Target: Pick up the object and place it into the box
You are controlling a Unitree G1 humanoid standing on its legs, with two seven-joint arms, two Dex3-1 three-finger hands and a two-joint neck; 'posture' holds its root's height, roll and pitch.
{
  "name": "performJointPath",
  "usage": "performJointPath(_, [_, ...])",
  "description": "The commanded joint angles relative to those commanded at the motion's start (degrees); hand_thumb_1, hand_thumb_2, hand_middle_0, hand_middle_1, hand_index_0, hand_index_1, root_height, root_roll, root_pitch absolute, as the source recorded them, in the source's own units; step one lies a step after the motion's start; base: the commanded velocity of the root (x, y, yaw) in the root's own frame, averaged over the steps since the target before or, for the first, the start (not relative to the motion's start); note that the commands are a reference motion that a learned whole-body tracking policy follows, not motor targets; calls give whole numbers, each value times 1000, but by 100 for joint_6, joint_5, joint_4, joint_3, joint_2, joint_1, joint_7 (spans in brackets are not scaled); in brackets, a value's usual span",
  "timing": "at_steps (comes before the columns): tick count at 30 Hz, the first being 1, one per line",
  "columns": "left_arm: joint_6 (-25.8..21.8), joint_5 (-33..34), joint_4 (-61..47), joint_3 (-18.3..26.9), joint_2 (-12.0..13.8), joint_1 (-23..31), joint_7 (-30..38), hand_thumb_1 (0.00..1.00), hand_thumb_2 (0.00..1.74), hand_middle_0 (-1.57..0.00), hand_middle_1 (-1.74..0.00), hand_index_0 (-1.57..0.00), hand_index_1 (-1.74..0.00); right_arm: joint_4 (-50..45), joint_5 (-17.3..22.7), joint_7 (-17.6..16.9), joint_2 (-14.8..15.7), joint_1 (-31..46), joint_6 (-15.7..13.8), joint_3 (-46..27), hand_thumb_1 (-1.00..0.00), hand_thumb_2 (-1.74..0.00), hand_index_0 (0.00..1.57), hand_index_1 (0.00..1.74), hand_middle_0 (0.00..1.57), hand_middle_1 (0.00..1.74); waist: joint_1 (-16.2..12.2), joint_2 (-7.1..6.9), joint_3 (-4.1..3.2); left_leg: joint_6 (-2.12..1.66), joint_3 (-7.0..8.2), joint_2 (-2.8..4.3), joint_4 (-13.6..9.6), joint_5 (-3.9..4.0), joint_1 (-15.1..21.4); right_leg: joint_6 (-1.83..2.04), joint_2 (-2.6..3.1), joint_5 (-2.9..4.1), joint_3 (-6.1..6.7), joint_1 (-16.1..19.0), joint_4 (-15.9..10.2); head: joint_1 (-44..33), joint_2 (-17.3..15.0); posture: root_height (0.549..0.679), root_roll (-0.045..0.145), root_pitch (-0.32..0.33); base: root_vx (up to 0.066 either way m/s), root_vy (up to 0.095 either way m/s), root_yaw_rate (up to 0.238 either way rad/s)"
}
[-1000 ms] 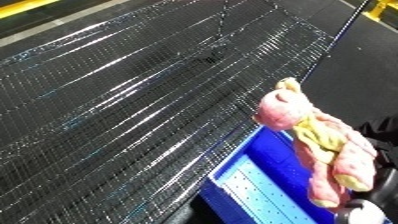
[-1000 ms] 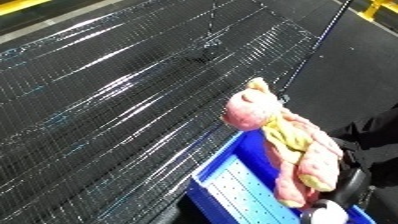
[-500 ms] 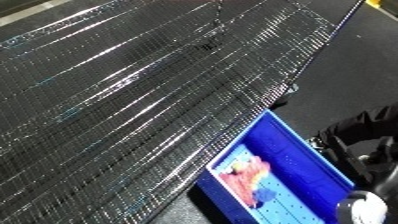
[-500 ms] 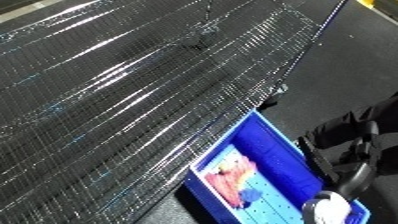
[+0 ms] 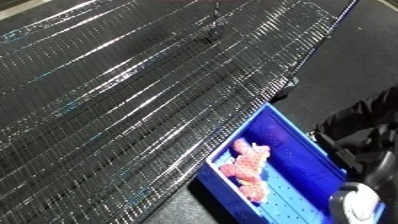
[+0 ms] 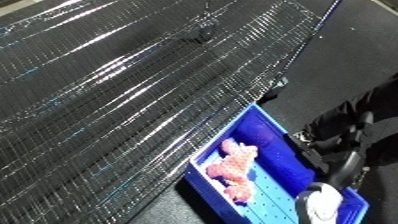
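A pink and yellow plush toy [image 5: 245, 166] lies on the floor of the blue bin [image 5: 286, 142], towards its near left side, with nothing touching it. My right hand [image 6: 341, 128] shows as a dark shape at the right edge, just beyond the bin's right wall and apart from the toy. A white round part of that arm [image 6: 322, 201] hangs over the bin's near right corner. My left hand is out of sight.
A wide black wire-mesh surface [image 5: 133, 100] slopes across the left and centre, its edge running right beside the bin's left wall. Dark floor [image 6: 355, 60] lies at the upper right.
One second ago my right hand held the plush toy above the bin. The toy now lies inside it, and the hand has drawn back to the right. The camera has also shifted.
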Motion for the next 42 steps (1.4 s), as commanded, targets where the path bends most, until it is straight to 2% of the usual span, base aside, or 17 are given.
performJointPath(4, [57,-24,-7,76,15,41,-22,1000,1740,-1570,-1740,-1570,-1740,-389,-74,333,94,78,204,379,0,0,0,0,0,0,82,-87,-2,5,-48,24,4,20,-28,-3,21,-4,-24,0,21,-341,-52,643,94,-54,-13,-22,64])
performJointPath(14, [211,-28,-43,315,52,157,-24,1000,1740,-1570,-1740,-1570,-1740,-1054,-454,1063,25,173,823,1302,0,0,0,0,0,0,421,-341,-2,5,-221,69,14,81,-140,-14,51,-11,-111,-1,80,-1014,-195,642,87,-56,-24,-32,100])
performJointPath(18, [269,-33,-78,348,51,181,-28,1000,1740,-1570,-1740,-1570,-1740,-1178,-487,1298,68,113,995,1660,0,0,0,0,0,0,567,-420,-4,0,-294,80,6,119,-198,-19,58,-23,-159,3,101,-1234,-242,642,83,-56,-28,-38,136])
performJointPath(23, [324,-15,-117,373,52,190,-10,1000,1740,-1570,-1740,-1570,-1740,-1150,-409,1529,139,-34,1152,2128,0,0,0,0,0,0,800,-491,-20,-13,-412,84,-21,177,-271,-27,54,-51,-236,18,133,-1951,-326,642,80,-59,-16,-44,153])
performJointPath(33, [416,67,-135,396,12,121,36,1000,1740,-1570,-1740,-1570,-1740,-1094,-530,1747,231,-479,1386,2969,0,0,0,0,0,0,1188,-644,-24,-22,-623,99,36,241,-401,-53,94,-190,-361,1,322,-3365,-204,639,76,-67,0,-50,139])
performJointPath(39, [439,54,-162,434,-20,100,59,1000,1740,-1570,-1740,-1570,-1740,-1028,-567,1761,324,-687,1468,3238,0,0,0,0,0,0,1363,-689,-24,-23,-718,105,72,243,-441,-49,76,-266,-434,9,427,-4015,62,637,72,-69,9,-18,121])
performJointPath(42, [411,36,-144,423,-27,32,103,1000,1740,-1570,-1740,-1570,-1740,-952,-585,1728,346,-815,1476,3367,0,0,0,0,0,0,1446,-711,-33,-21,-764,102,105,231,-459,-42,61,-299,-472,8,487,-4299,18,636,70,-70,11,-12,113])
